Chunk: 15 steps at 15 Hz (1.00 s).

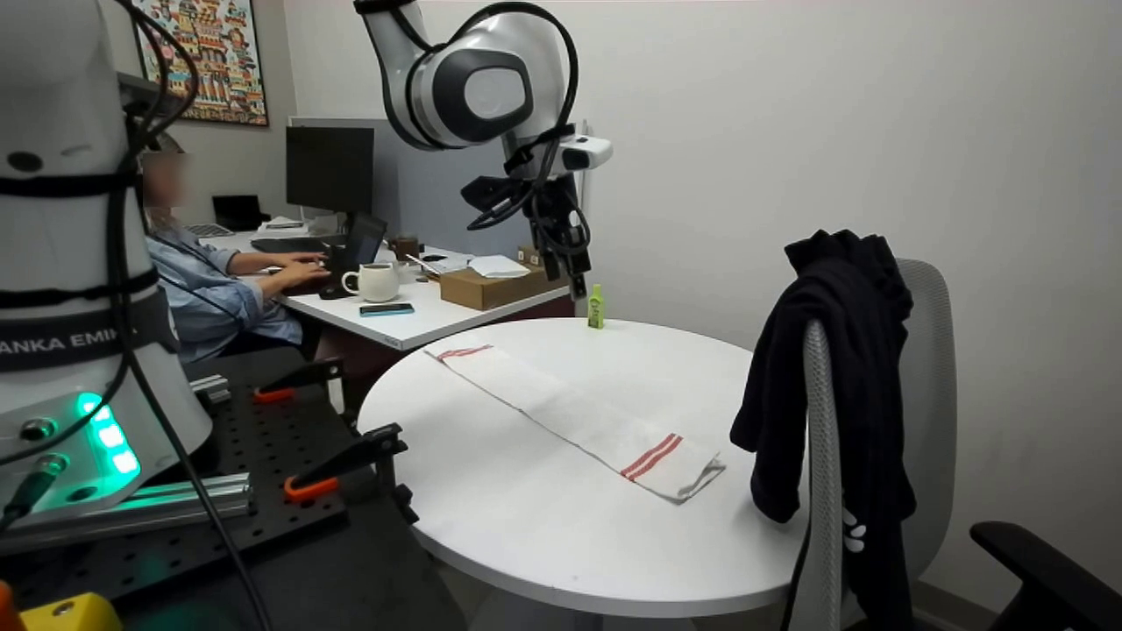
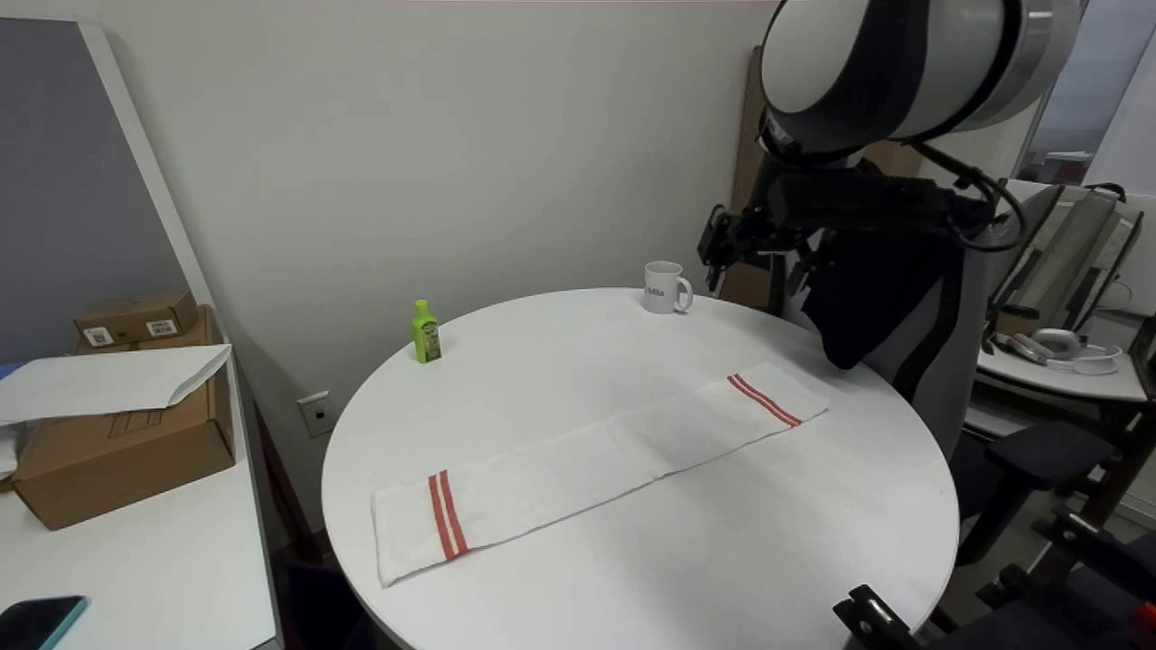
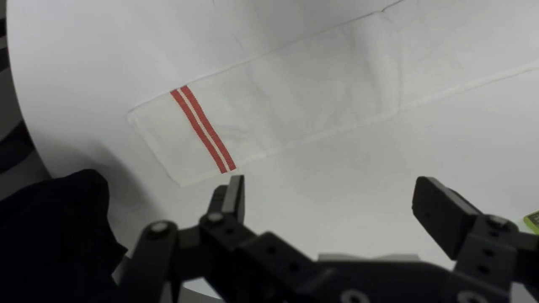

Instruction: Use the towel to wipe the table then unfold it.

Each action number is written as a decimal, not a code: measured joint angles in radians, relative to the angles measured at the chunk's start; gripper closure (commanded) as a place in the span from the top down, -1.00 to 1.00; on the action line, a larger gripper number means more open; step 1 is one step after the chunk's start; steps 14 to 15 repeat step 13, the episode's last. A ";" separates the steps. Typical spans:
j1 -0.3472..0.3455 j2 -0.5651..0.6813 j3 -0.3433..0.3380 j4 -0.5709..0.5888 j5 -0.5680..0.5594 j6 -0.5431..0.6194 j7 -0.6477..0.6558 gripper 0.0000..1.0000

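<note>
The white towel lies flat on the round white table, folded into a long narrow strip. It has a pair of red stripes near each end. It also shows in an exterior view and in the wrist view, where its far end runs out of the picture. My gripper is open with nothing between its fingers. In an exterior view it hangs well above the table, apart from the towel. In the wrist view the left fingertip appears just below the striped end of the towel.
A green bottle and a white mug stand near the table's far edge. A chair with a black jacket stands against the table. A desk with a cardboard box adjoins it, with a person seated there.
</note>
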<state>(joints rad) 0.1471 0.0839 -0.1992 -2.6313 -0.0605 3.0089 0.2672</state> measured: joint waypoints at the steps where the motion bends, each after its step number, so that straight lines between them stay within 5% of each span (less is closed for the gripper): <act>1: 0.000 -0.015 -0.004 -0.003 -0.011 -0.017 0.007 1.00; 4: 0.006 -0.072 0.009 -0.012 -0.010 -0.085 0.009 1.00; 9: -0.050 -0.173 0.134 -0.052 -0.042 -0.176 0.071 1.00; 15: -0.064 -0.197 0.147 -0.068 -0.046 -0.184 0.078 1.00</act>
